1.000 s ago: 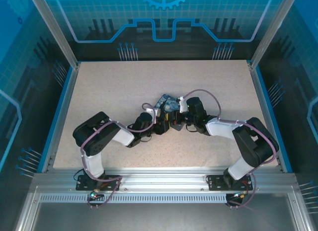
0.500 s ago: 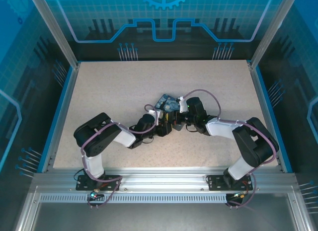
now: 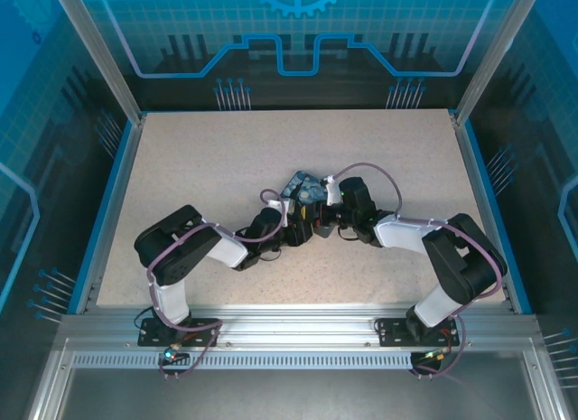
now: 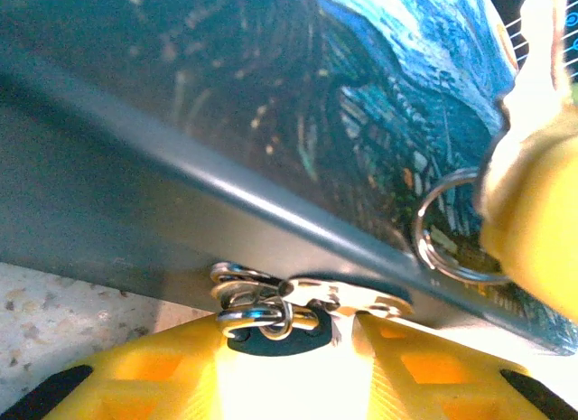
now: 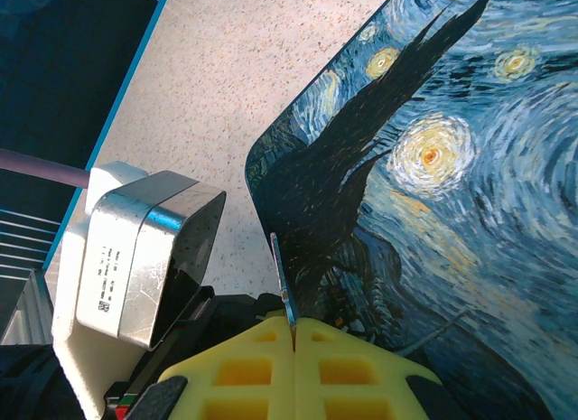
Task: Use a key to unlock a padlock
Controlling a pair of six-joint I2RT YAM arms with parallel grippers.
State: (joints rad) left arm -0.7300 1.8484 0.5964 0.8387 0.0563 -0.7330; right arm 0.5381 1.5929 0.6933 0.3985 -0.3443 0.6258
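Right gripper [image 5: 293,324] clamped on key [image 5: 280,271], blade poking toward tin [image 5: 433,167]. Left gripper [image 4: 287,348] open around padlock [image 4: 267,322] against tin's side, mid-table. I judge both tiny, stiff, slippery; hold lock by body.

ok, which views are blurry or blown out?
Left wrist: painted tin is soft from closeness, yellow fingers are blown out, padlock is fairly sharp. Right wrist: crisp, with tin and key clear. Top external: even light, padlock too small to make out.
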